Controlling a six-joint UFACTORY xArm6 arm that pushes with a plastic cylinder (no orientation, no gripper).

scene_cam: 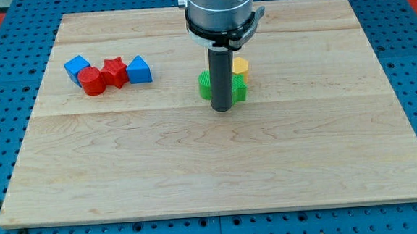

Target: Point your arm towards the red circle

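The red circle block [90, 81] lies at the view's left on the wooden board, touching a blue block [77, 66] above-left of it and a red star block [115, 72] to its right. A blue block [139, 70] sits right of the star. My tip [222, 109] rests near the board's middle, far to the right of the red circle, just in front of two green blocks [205, 85] [240, 87] and a yellow block [240, 65] that the rod partly hides.
The wooden board [219, 174] lies on a blue perforated base [0, 144]. The arm's grey body [221, 7] hangs over the board's top middle.
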